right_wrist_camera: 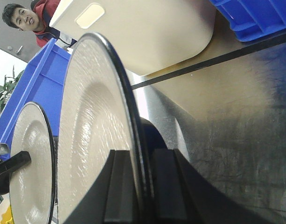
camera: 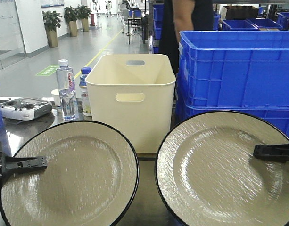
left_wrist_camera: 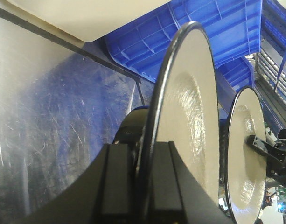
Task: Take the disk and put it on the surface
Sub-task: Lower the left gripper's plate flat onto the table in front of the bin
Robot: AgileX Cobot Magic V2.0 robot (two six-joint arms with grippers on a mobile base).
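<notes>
Two cream disks with black rims are held side by side over the dark glossy surface (camera: 147, 200). My left gripper (camera: 22, 165) is shut on the left edge of the left disk (camera: 71, 176). My right gripper (camera: 274, 151) is shut on the right edge of the right disk (camera: 219, 172). In the left wrist view the jaws of the left gripper (left_wrist_camera: 145, 172) pinch the rim of the left disk (left_wrist_camera: 191, 107), with the right disk (left_wrist_camera: 247, 158) beyond it. In the right wrist view the right gripper (right_wrist_camera: 142, 182) clamps the right disk (right_wrist_camera: 91, 135) above the surface (right_wrist_camera: 240, 135).
A cream bin (camera: 130, 99) stands just behind the disks, with stacked blue crates (camera: 238, 70) at its right. Two water bottles (camera: 66, 92), a paper cup and a grey controller (camera: 24, 108) sit at the back left. A person (camera: 186, 19) stands behind the bin.
</notes>
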